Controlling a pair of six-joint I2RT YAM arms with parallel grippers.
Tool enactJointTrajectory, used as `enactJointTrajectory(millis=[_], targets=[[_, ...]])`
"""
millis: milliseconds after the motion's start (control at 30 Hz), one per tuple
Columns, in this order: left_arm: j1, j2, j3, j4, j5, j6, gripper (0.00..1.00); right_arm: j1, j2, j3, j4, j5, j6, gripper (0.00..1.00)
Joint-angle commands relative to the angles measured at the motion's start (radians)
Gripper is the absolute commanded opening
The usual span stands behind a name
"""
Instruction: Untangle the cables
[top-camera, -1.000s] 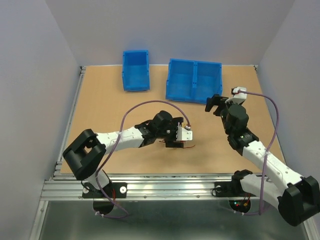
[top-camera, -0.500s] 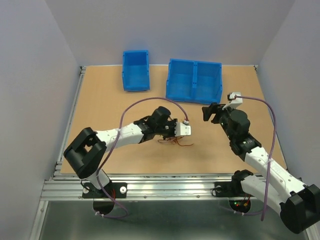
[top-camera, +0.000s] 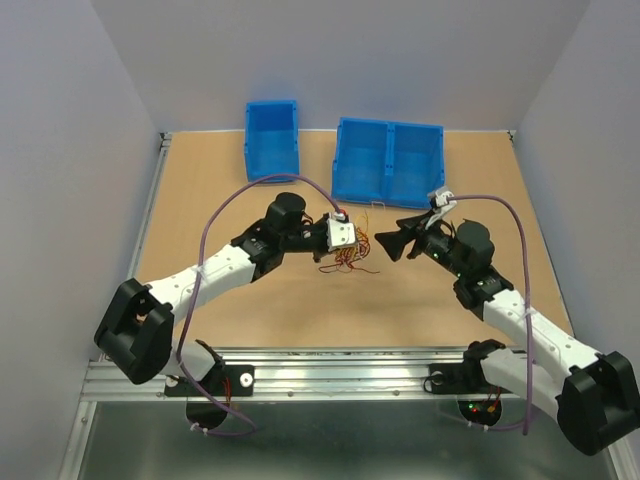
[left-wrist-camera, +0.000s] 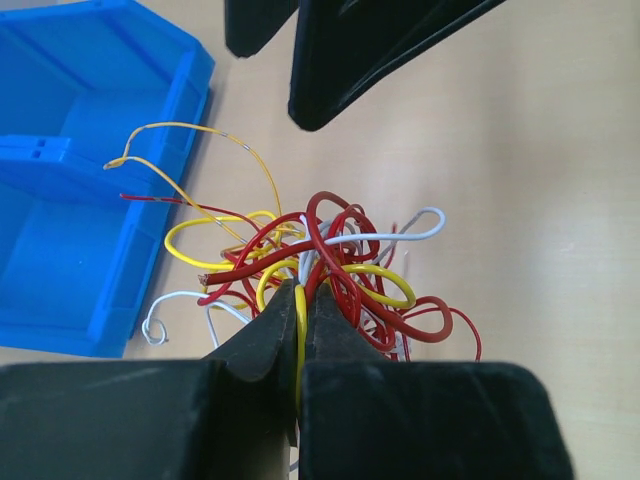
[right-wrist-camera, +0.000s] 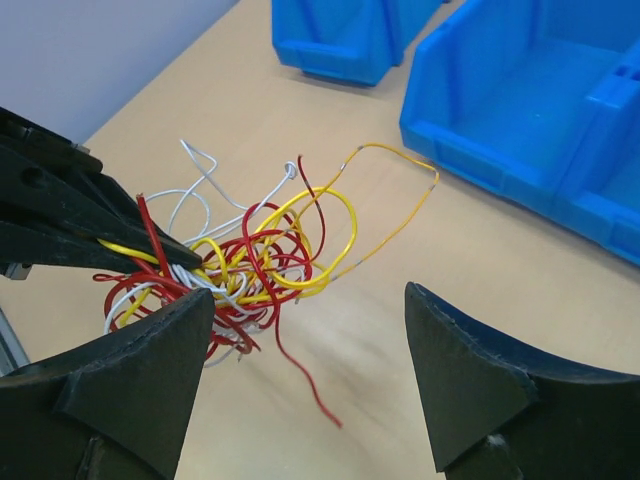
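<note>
The cables (top-camera: 348, 256) are a fist-sized clump of red, yellow and white wires near the middle of the table. My left gripper (top-camera: 347, 244) is shut on the clump. In the left wrist view its tips (left-wrist-camera: 300, 287) pinch a yellow strand, with the other cables (left-wrist-camera: 345, 262) looping out beyond them. The clump hangs off the table and a red end dangles down. My right gripper (top-camera: 384, 243) faces it from the right, open. In the right wrist view the cables (right-wrist-camera: 250, 262) lie just ahead of the open right gripper (right-wrist-camera: 308, 296), toward its left finger and apart from both fingers.
A small blue bin (top-camera: 272, 140) and a two-compartment blue bin (top-camera: 388, 160) stand at the back of the table. The bigger bin (left-wrist-camera: 80, 200) lies close behind the clump. Purple cables arc over both arms.
My left gripper has shut on the clump, lifted it and carried it slightly back. My right gripper has swung left toward the clump and narrowed a little.
</note>
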Motion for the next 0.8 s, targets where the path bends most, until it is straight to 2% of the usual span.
enactJointTrajectory(millis=[0,100,300,400,433,467,533,567,667,733,767], targets=[[0.006,-0.079,-0.033,0.074,0.071,-0.013,0.00,0.003,0.037,-0.006,0.153,-0.089,0.030,0.82],[0.006,-0.096,-0.042,0.082,0.074,-0.013,0.00,0.003,0.086,0.008,0.164,-0.043,0.049,0.81],[0.006,-0.107,-0.050,0.088,0.072,-0.011,0.00,0.003,0.179,0.045,0.200,-0.053,0.070,0.75],[0.006,-0.116,-0.058,0.093,0.075,-0.010,0.00,0.004,0.198,0.051,0.219,-0.046,0.075,0.60],[0.006,-0.121,-0.059,0.094,0.075,-0.010,0.00,0.004,0.200,0.051,0.225,-0.046,0.069,0.51],[0.006,-0.124,-0.061,0.097,0.075,-0.010,0.00,0.004,0.198,0.050,0.239,-0.043,0.066,0.32],[0.006,-0.129,-0.065,0.101,0.074,-0.008,0.00,0.006,0.189,0.034,0.254,-0.033,0.066,0.22],[0.006,-0.130,-0.067,0.102,0.071,-0.008,0.00,0.004,0.175,0.031,0.259,-0.015,0.067,0.13],[0.006,-0.136,-0.068,0.113,0.059,-0.013,0.00,0.004,0.137,0.007,0.259,0.073,0.088,0.01],[0.006,-0.152,-0.084,0.145,0.040,-0.025,0.00,0.003,0.114,-0.012,0.253,0.144,0.099,0.01],[0.004,-0.159,-0.091,0.163,0.016,-0.033,0.00,0.004,0.085,-0.019,0.236,0.228,0.102,0.01]])
